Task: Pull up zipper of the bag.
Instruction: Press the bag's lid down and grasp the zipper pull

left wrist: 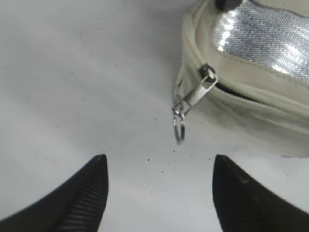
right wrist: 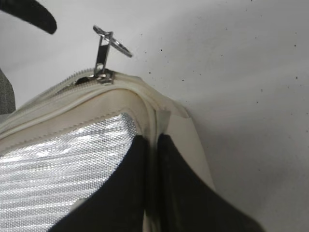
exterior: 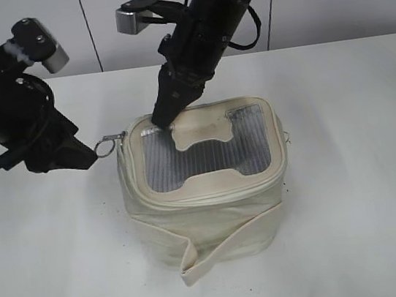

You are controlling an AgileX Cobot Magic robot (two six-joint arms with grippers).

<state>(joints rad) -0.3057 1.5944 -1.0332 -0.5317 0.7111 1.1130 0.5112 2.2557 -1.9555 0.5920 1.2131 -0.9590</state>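
A cream fabric bag [exterior: 215, 220] with a silver mesh lid stands on the white table. Its metal zipper pull with a ring [exterior: 108, 142] sticks out at the bag's upper left corner; it also shows in the left wrist view [left wrist: 190, 104] and the right wrist view [right wrist: 104, 46]. My left gripper [left wrist: 159, 166] is open and empty, just short of the ring, apart from it. My right gripper [right wrist: 153, 150] is shut on the bag's top rim seam [right wrist: 154, 113] near that corner, seen in the exterior view [exterior: 160, 118] pressing on the lid edge.
The white table [exterior: 363, 169] surrounds the bag, with small dark specks on it. A loose cream strap [exterior: 199, 259] hangs at the bag's front. A grey wall stands behind.
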